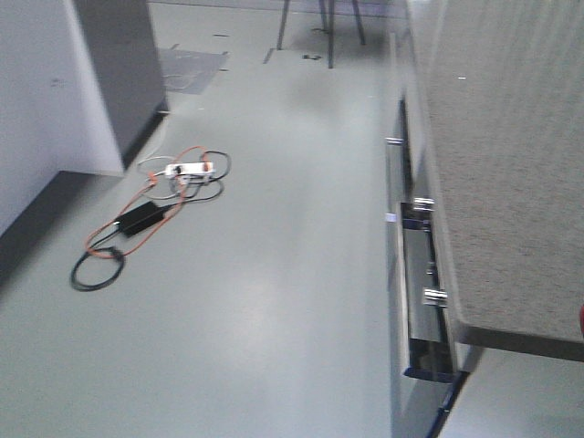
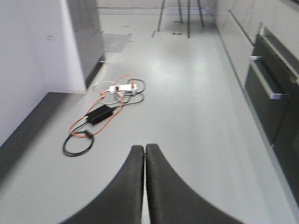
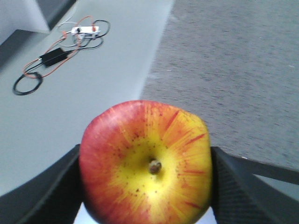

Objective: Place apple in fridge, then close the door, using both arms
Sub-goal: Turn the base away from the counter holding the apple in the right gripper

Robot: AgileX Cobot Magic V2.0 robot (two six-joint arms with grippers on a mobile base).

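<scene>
Apple (image 3: 145,158) with stem end toward the wrist camera, pinched between the right gripper (image 3: 147,186) fingers, its bottom cut off by the frame, above the speckled counter (image 3: 233,70) edge, left gripper (image 2: 145,156) fingers pressed together over the floor (image 2: 187,116), blurred cables (image 1: 137,219) far left

The floor (image 1: 274,301) is pale grey-green and smooth, with a soft sheen of light along its middle. A white wall (image 1: 36,109) runs down one side, and a dark skirting band (image 1: 36,219) lines its foot. Near that wall lies a white power strip (image 1: 189,169), tangled with an orange cable (image 1: 146,196), a black adapter brick (image 1: 140,217) and a coiled black cord (image 1: 96,271). On the opposite side stands a grey speckled counter (image 1: 511,182). Under its long edge are dark drawer fronts with metal handles (image 1: 422,203), and one drawer (image 1: 424,292) is pulled open. At the far end, thin dark furniture legs (image 1: 324,27) stand beside a darker patch of flooring (image 1: 192,68).
</scene>
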